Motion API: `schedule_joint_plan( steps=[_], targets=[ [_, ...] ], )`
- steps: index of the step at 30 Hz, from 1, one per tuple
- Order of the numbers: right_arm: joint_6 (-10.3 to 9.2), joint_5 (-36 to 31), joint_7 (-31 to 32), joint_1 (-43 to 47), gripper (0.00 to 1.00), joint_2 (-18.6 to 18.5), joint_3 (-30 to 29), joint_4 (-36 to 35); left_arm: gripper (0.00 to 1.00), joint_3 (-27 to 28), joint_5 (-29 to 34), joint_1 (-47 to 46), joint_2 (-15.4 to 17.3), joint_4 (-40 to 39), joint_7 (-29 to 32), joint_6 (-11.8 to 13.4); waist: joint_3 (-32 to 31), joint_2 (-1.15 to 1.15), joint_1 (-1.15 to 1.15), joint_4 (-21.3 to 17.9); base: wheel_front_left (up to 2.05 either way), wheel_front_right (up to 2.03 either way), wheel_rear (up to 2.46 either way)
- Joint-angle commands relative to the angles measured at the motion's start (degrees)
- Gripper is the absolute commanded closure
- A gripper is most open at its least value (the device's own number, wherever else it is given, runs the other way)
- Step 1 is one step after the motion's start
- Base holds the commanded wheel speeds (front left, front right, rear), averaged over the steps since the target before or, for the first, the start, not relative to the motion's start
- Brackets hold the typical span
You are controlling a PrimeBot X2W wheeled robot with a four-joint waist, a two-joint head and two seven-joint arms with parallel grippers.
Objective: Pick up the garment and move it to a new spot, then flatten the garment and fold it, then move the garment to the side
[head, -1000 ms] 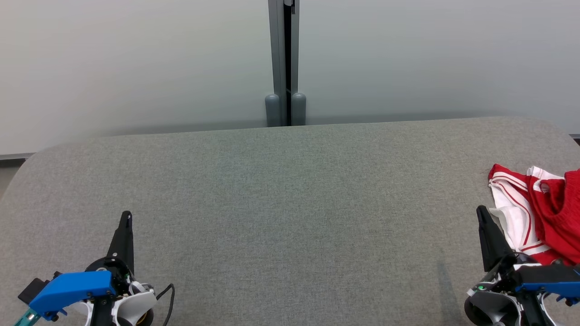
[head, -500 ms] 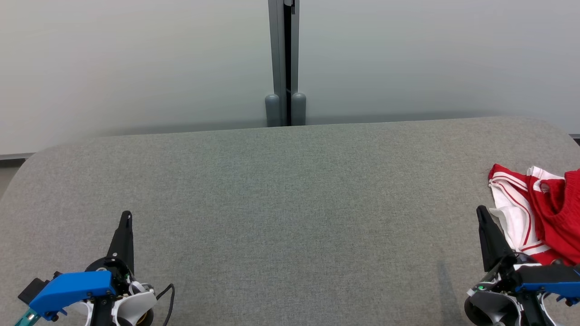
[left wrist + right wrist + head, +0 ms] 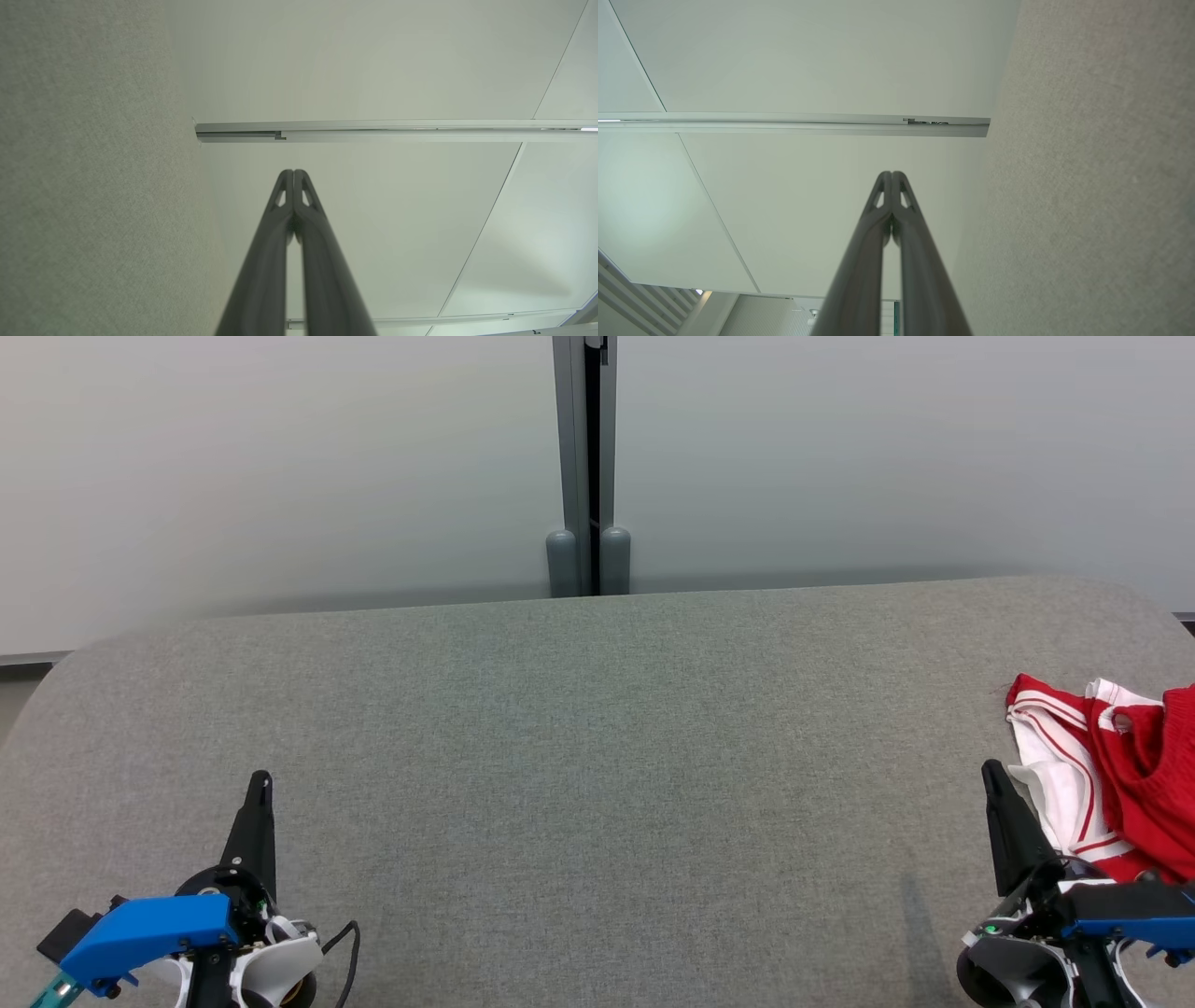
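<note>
A crumpled red and white garment lies at the right edge of the grey felt table in the head view, partly cut off by the frame. My right gripper stands just left of it near the table's front right, shut, with nothing between its fingers. At the front left my left gripper is shut and empty as well. Each wrist view shows its own fingertips pressed together: the left gripper and the right gripper, both pointing toward the pale wall panels.
Pale partition panels with a grey vertical post stand right behind the table's far edge. The table has rounded corners and a broad bare middle between the two grippers.
</note>
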Motion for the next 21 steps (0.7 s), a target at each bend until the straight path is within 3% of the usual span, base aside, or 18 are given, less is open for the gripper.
schedule_joint_plan(
  steps=[1,21],
  targets=[
    [0.0,0.2,0.2,0.7,1.0,-0.3,-0.1,-0.2,1.0,0.1,-0.2,-0.5,0.2,-0.2,0.2,-0.2,0.0,0.0,0.0,0.0,0.0,0.0,0.0],
    [0.01,0.2,0.2,0.7,1.0,-0.3,-0.1,-0.2,1.0,0.1,-0.2,-0.5,0.2,-0.3,0.2,-0.2,0.0,0.0,0.0,0.0,0.0,0.0,0.0]
  ],
)
